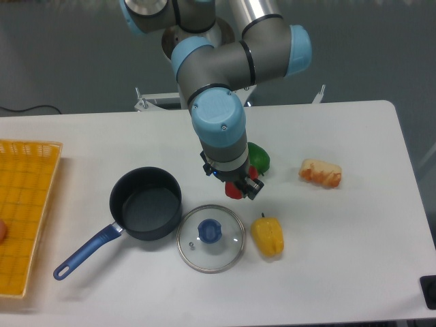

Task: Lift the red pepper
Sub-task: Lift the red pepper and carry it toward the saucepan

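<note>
One red pepper (235,190), orientation hidden.

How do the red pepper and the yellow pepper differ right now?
The red pepper sits in the gripper, mostly hidden by it; the yellow pepper lies free on the table, fully visible beside the glass lid. One is red, the other yellow. Both are small peppers.

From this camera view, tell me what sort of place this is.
Probably a robotics lab bench set up with play kitchen items: a white table, a saucepan with its glass lid off, and toy peppers such as the yellow pepper.
</note>
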Available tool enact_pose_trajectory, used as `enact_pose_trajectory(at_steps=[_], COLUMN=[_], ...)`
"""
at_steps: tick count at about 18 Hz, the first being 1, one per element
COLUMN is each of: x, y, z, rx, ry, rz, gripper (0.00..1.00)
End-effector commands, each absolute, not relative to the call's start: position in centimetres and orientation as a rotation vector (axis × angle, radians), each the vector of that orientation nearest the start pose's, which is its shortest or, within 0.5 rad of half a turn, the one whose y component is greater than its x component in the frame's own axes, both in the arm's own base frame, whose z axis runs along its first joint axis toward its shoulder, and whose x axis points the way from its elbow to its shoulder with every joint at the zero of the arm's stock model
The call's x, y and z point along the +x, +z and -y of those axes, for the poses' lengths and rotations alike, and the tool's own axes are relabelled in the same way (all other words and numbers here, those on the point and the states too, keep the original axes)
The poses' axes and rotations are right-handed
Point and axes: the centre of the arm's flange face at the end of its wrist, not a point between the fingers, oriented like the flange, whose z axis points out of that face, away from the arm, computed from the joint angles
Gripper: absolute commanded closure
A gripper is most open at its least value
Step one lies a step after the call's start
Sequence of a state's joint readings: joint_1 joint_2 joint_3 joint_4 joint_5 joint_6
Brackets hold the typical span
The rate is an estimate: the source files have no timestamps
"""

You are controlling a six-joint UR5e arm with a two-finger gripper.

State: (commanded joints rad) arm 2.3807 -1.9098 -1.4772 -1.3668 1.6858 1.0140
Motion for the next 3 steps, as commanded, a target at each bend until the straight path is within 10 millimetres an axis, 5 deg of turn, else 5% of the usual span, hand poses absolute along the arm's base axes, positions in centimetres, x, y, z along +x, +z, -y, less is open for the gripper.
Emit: enact_pose_trajectory(at_steps=[3], x=[-36.37], y=[36.88], z=[-51.19], rx=[-3.237], ry=[0.069], rz=[-0.330], gripper=[0.56])
